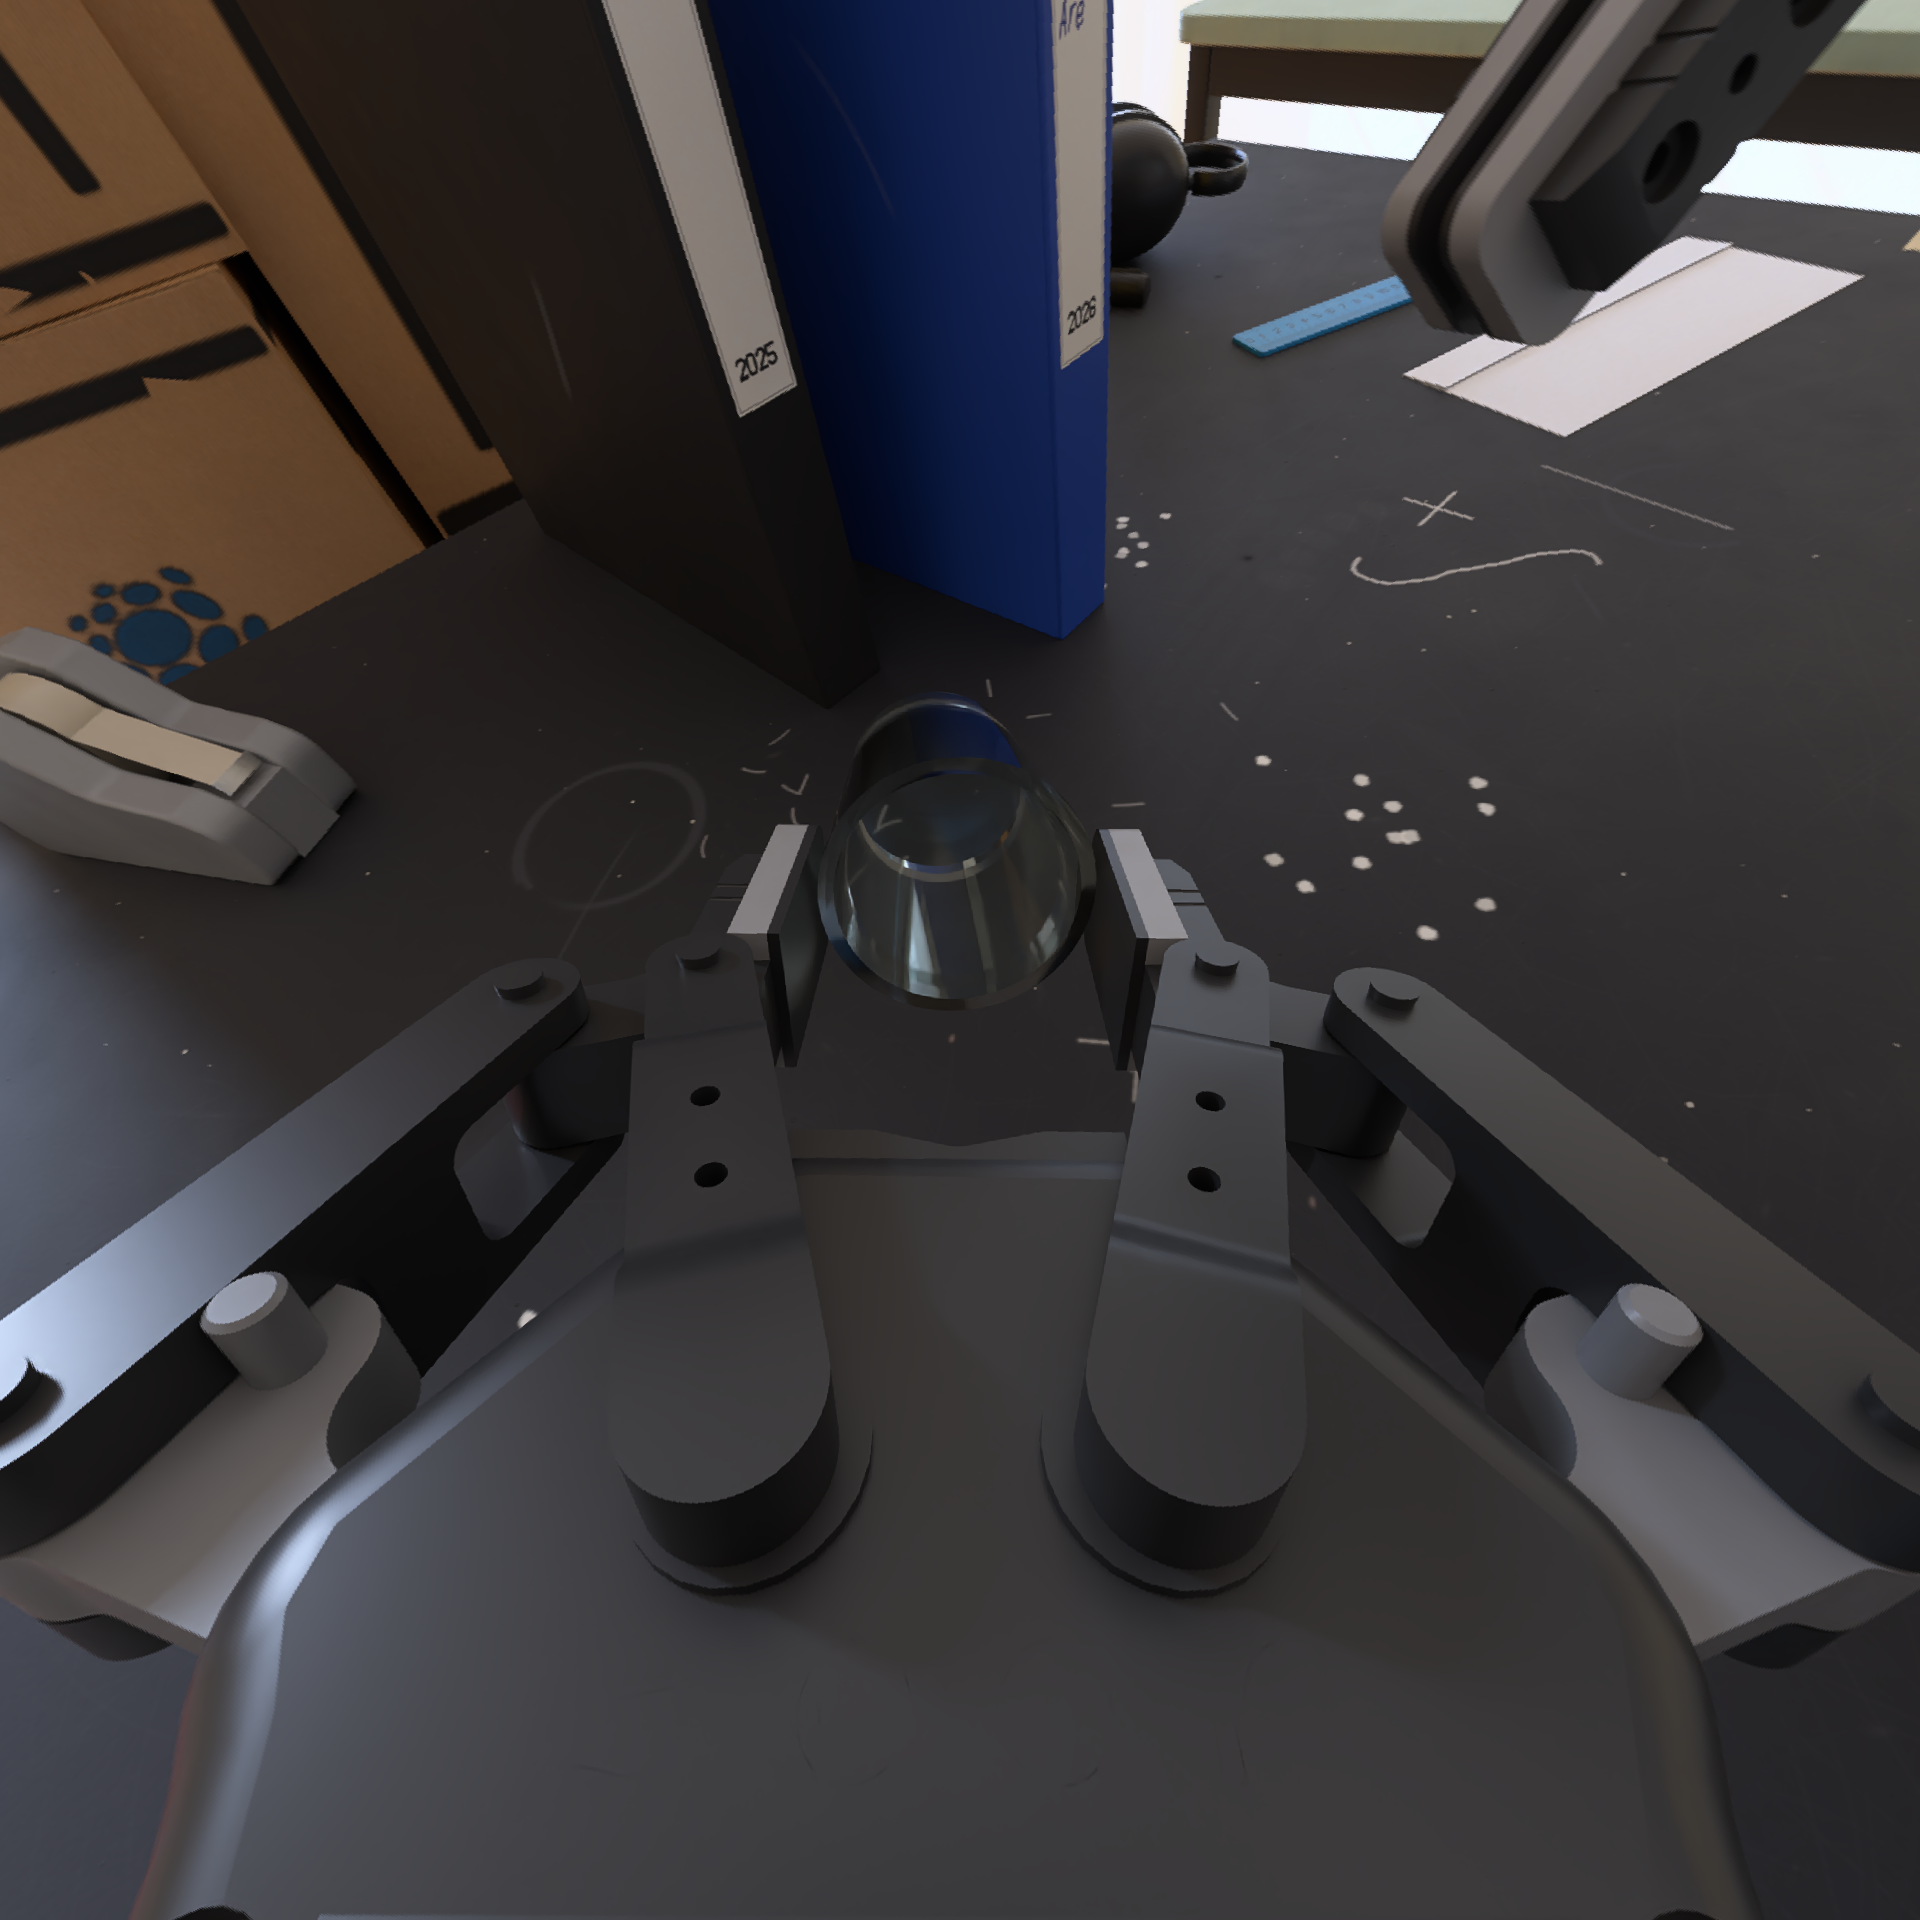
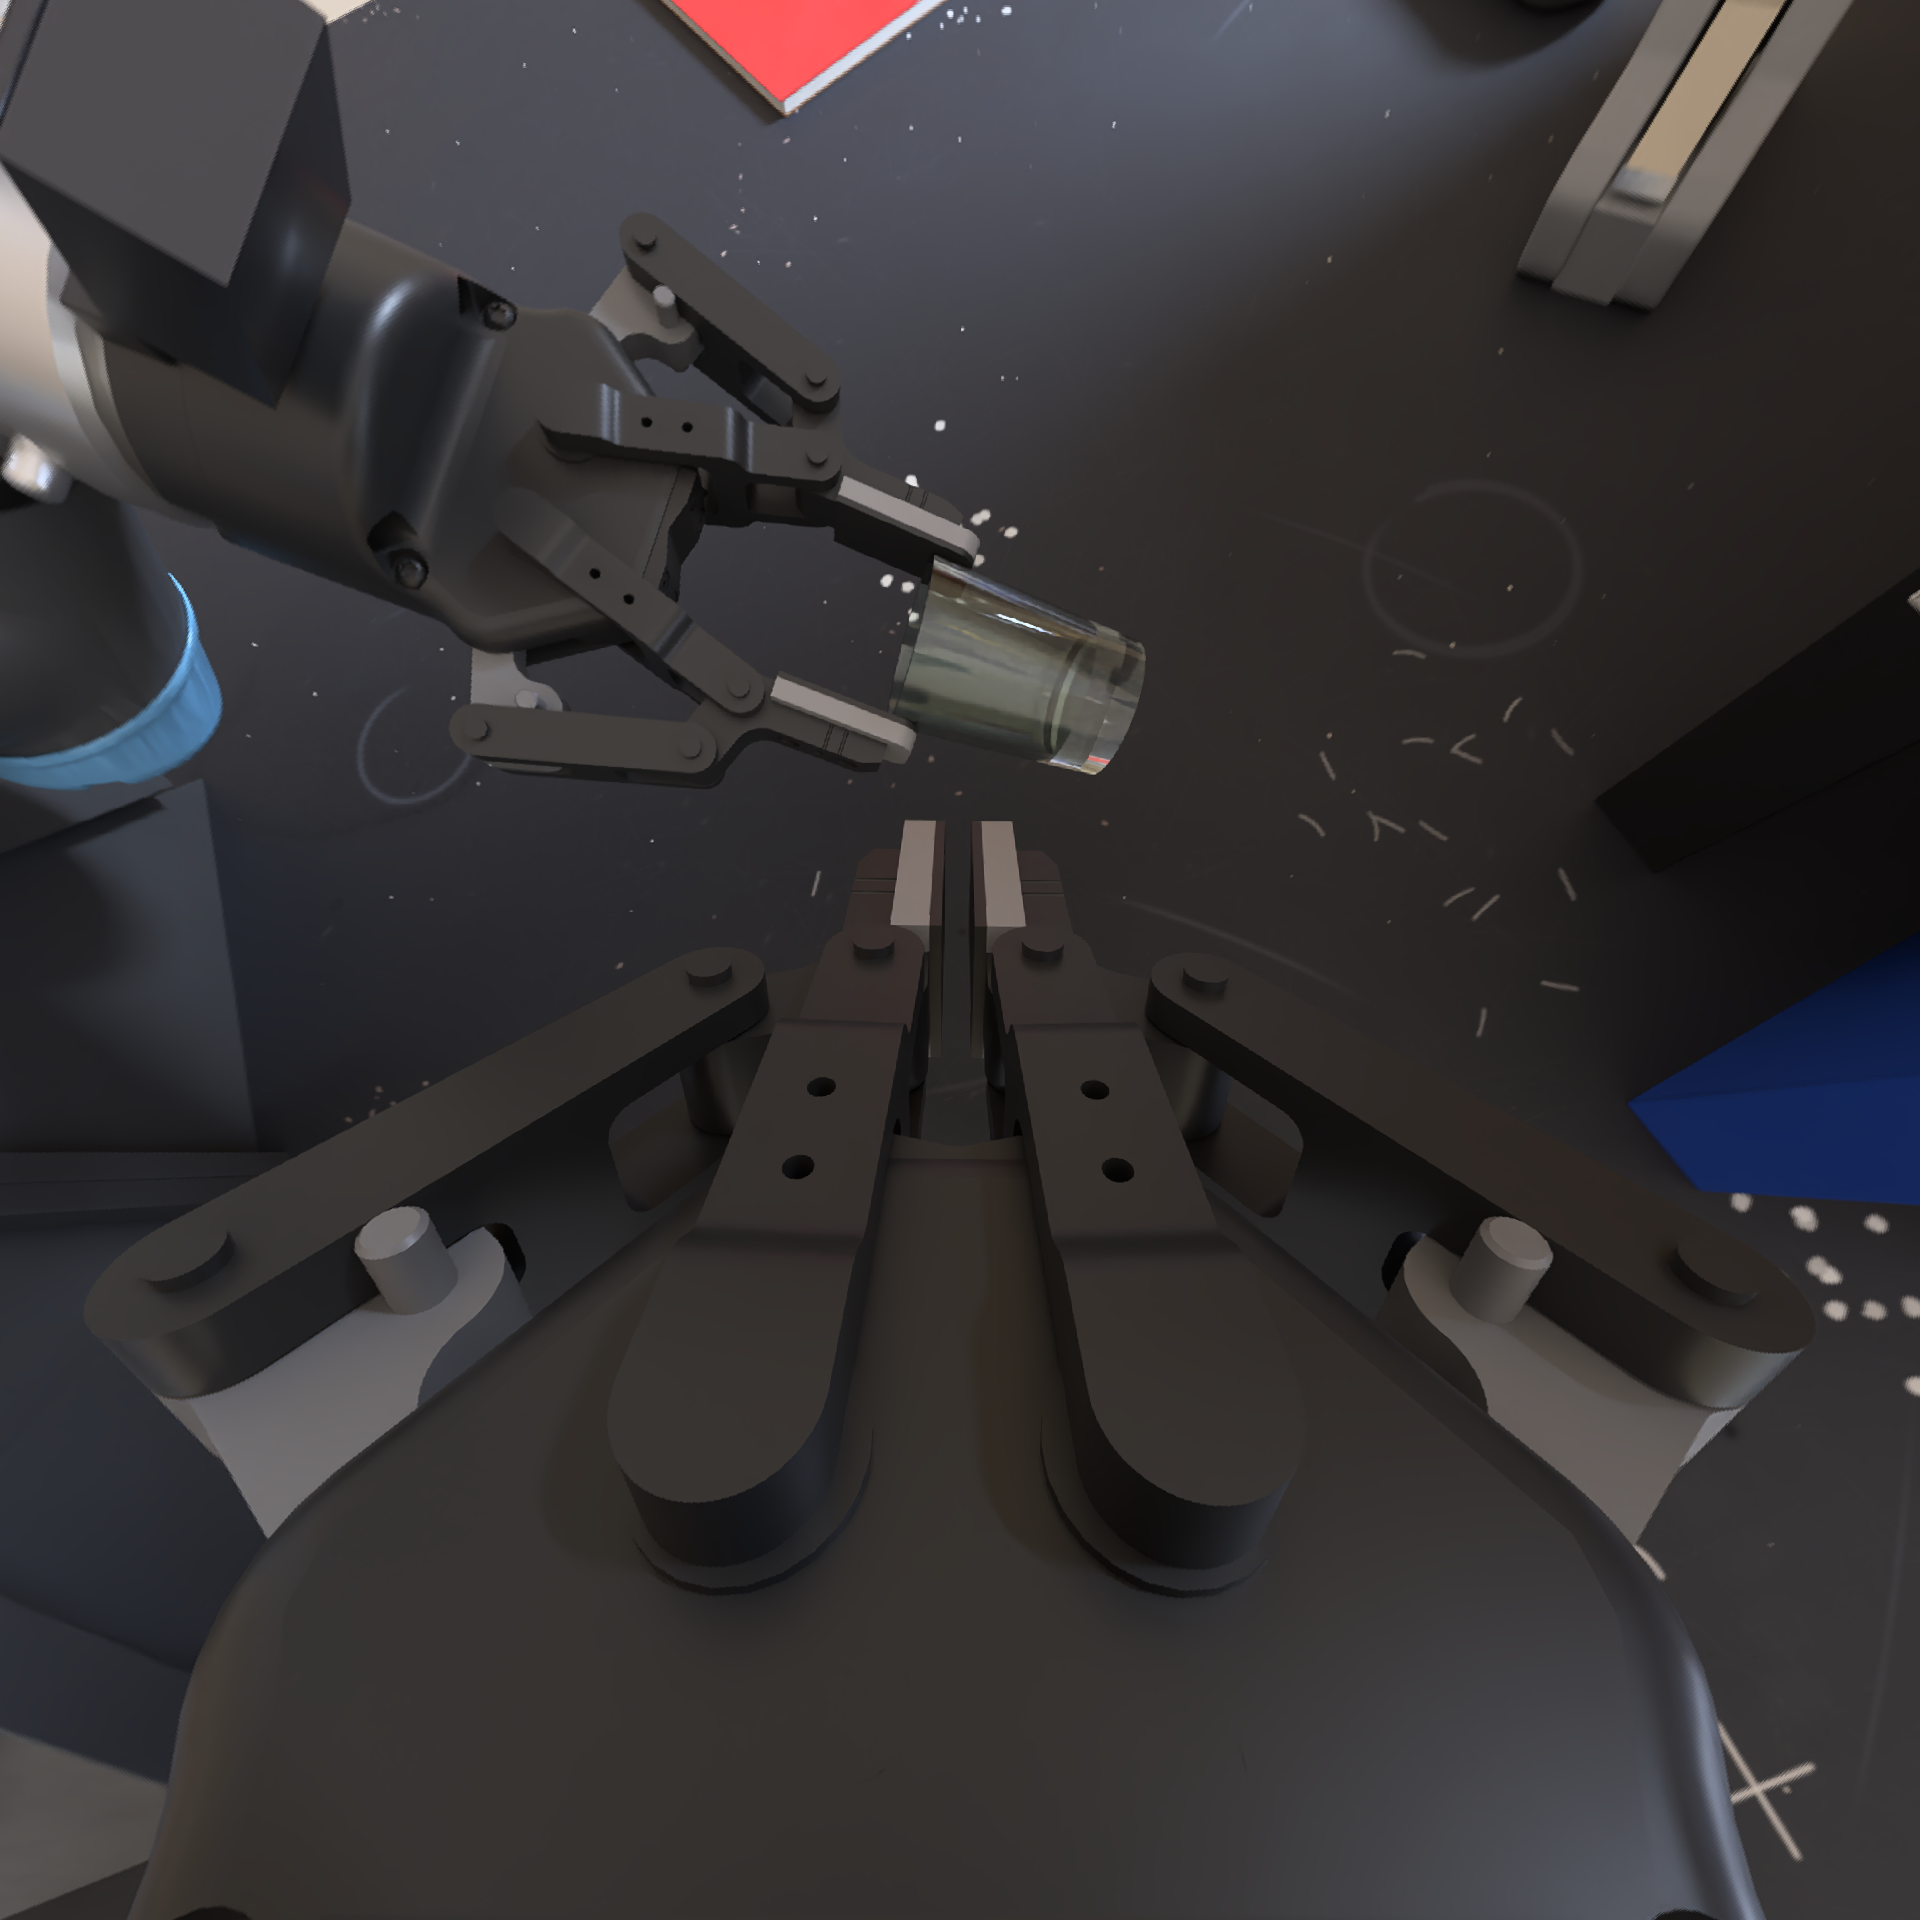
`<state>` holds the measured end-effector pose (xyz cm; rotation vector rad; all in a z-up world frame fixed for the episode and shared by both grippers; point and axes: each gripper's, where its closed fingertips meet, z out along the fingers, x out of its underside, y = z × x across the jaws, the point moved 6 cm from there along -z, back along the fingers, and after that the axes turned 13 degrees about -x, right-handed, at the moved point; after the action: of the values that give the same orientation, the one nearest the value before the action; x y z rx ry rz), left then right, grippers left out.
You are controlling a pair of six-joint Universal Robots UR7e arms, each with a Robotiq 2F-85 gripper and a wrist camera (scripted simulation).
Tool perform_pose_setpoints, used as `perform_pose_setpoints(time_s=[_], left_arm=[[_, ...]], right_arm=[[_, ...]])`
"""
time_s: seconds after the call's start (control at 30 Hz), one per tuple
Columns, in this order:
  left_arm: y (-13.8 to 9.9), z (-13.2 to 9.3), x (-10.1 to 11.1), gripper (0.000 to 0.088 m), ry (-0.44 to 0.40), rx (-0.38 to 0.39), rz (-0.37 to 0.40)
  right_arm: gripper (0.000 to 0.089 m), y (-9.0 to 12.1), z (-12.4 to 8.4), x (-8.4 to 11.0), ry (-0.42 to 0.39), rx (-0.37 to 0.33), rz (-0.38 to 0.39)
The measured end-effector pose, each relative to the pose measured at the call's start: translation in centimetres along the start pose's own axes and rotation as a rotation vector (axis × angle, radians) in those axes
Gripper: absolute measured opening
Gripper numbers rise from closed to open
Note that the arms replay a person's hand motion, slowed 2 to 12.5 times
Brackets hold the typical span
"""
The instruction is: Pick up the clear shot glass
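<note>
The clear shot glass (image 1: 951,904) lies on its side between the fingers of my left gripper (image 1: 954,883), its open mouth facing the camera. The pads press on its rim from both sides. In the right wrist view the left gripper (image 2: 928,642) holds the glass (image 2: 1029,681) by its mouth end, base pointing away, apparently a little above the dark table (image 2: 1247,364). My right gripper (image 2: 958,868) is shut and empty, hovering well above and off to the right of the glass. It also shows in the left wrist view (image 1: 1558,208) at the top right.
A black binder (image 1: 623,416) and a blue binder (image 1: 956,312) stand just behind the glass, with cardboard boxes (image 1: 156,416) to their left. A grey tape dispenser (image 1: 156,769) lies at the left. A blue ruler (image 1: 1320,317), white paper (image 1: 1631,332) and a red book (image 2: 810,42) lie farther off.
</note>
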<state>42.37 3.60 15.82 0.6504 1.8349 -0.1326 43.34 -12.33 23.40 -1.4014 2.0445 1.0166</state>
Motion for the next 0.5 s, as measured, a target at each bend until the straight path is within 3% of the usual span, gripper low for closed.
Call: perform_pose_setpoints(time_s=[0.23,0.5], left_arm=[[-0.8,-0.2,0.1,0.0451,-0.002,0.04,-0.032],[-1.8,-0.3,0.1,0.0451,-0.005,0.128,-0.098]], right_arm=[[0.0042,-0.5,-0.1,-0.5,0.035,-0.022,0.096],[0.0041,-0.7,-0.1,-0.9,0.053,-0.041,0.098]])
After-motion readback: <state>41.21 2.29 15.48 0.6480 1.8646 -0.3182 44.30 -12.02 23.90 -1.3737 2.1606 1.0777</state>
